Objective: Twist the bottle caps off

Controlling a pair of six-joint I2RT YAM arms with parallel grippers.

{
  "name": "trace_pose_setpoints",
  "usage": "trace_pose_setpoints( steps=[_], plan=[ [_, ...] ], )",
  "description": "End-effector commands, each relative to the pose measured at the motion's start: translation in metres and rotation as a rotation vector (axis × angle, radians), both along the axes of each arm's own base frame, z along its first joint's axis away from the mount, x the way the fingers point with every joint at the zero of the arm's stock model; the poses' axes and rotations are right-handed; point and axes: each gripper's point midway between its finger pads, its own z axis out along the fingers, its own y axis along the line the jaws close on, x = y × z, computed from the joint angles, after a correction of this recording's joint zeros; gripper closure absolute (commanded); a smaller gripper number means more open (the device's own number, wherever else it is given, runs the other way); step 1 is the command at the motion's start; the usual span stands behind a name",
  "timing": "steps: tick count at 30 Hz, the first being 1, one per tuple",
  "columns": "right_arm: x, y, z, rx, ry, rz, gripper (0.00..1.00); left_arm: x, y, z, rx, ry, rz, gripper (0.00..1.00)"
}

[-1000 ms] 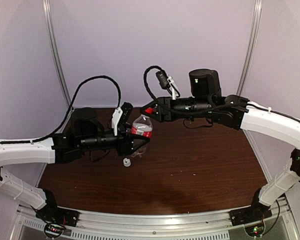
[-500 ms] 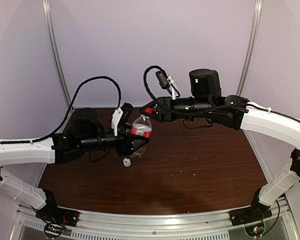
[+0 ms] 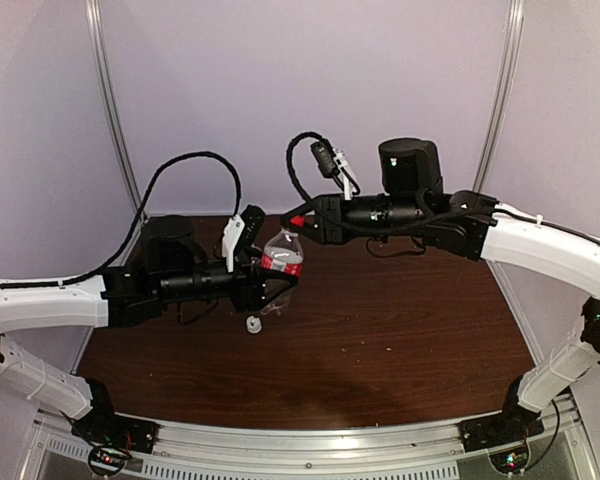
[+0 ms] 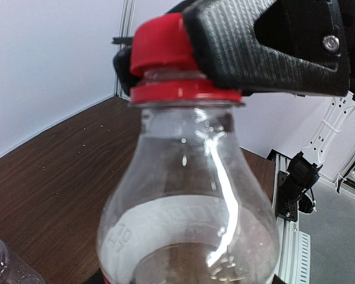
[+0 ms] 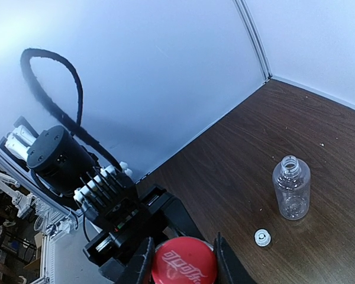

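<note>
— What do we have from above?
— Our left gripper [image 3: 275, 280] is clamped round the red-label bottle [image 3: 283, 255] and holds it tilted over the left part of the table [image 3: 400, 330]. Our right gripper [image 3: 305, 222] is pinched on its red cap [image 3: 296, 220]. The white cap [image 3: 252, 323] lies loose on the wood, just nearer than the bottle.
— And at the left wrist?
— We see the red cap on the neck with a black finger [image 4: 254, 53] pressed against it. A gap shows above the ring [image 4: 183, 92], so we judge it loosened, not off. The plain bottle [image 4: 1, 269] stands down on the table.
— The right wrist?
— Both fingers flank the red cap. Beyond them the plain bottle stands open-necked, with the white cap near it, not touching.
— Then we're halfway: the white cap is off, and the red one is left.
</note>
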Motion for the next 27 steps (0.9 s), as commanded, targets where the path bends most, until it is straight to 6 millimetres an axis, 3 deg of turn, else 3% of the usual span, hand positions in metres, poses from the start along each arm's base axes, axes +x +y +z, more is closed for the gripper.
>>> trace_pose_setpoints(
  steps=[1, 6, 12, 16, 21, 27],
  plan=[
    [-0.011, -0.005, 0.026, 0.064, -0.082, 0.037, 0.82, -0.002, 0.003, 0.019, -0.046, -0.053, 0.004, 0.56],
    [-0.026, -0.006, 0.031, 0.074, -0.188, 0.159, 0.83, -0.018, 0.0, 0.025, -0.069, -0.077, -0.087, 0.56],
    [-0.061, -0.007, 0.03, 0.104, -0.32, 0.463, 0.82, -0.07, -0.008, 0.033, -0.142, -0.099, -0.397, 0.57],
    [-0.074, -0.011, 0.026, 0.127, -0.341, 0.618, 0.81, -0.096, -0.004, 0.041, -0.197, -0.093, -0.541, 0.57],
    [-0.076, -0.016, 0.027, 0.156, -0.34, 0.695, 0.79, -0.104, 0.001, 0.049, -0.216, -0.099, -0.575, 0.57],
    [-0.061, -0.014, 0.026, 0.131, -0.334, 0.606, 0.73, -0.099, 0.0, 0.049, -0.204, -0.106, -0.541, 0.57]
  ],
)
